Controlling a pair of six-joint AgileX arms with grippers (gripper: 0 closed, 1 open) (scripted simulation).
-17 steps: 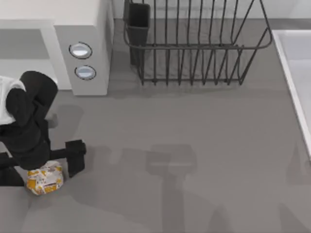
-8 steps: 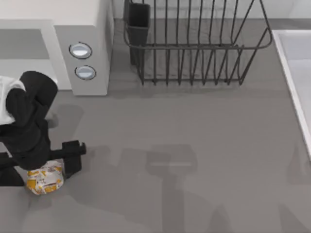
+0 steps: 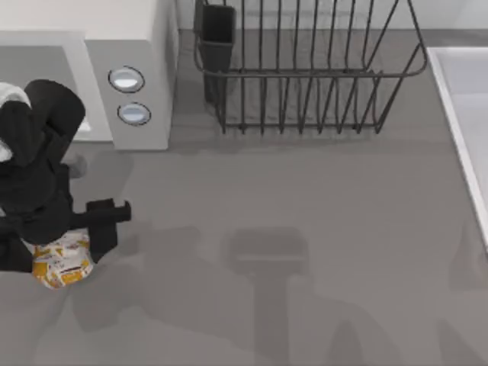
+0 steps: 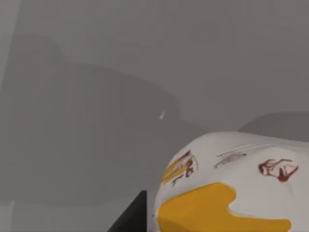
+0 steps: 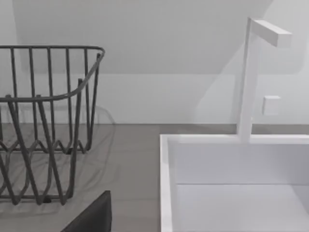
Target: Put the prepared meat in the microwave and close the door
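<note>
One gripper working: left gripper (image 3: 65, 244) clenched on prepared meat (image 3: 61, 263); carry level toward microwave (image 3: 130, 46) at twelve o'clock, clearing sill.

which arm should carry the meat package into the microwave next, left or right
Left. In the top view the left hand is at the prepared meat, apparently gripping it, near the table's left edge, just in front of the microwave and its open cavity. The right arm's camera faces the wire rack, far away.
</note>
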